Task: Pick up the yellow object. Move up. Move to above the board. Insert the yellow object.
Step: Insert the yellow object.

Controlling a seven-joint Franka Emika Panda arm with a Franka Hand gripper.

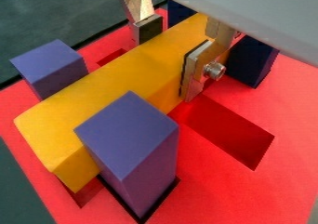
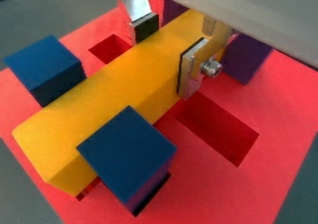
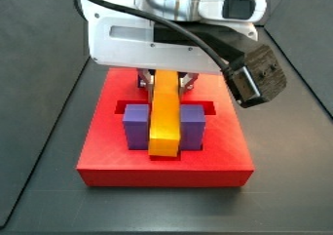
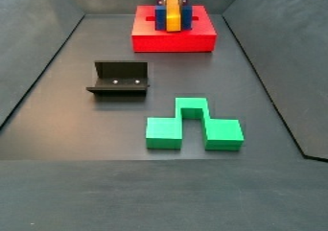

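Yellow bar [image 1: 118,88] lies between the purple posts [image 1: 130,144] on the red board [image 3: 166,161]. The tool [image 1: 174,51] clamps the bar's middle, above the board.

Your silver-fingered gripper [image 1: 172,49] sits over the red board [image 3: 221,146], clasping the yellow object [image 3: 166,114] between purple posts [image 3: 134,125] (blue elsewhere [image 2: 45,66]); green notched block [image 4: 193,127] on the dark surface [image 4: 77,91].

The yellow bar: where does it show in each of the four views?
Wrist view: yellow bar runs diagonally between purple posts, gripper fingers on it.
Wrist view: same bar, between blue posts.
Side view: centre, under gripper.
Side view: far top.
Shared landmark: red board.
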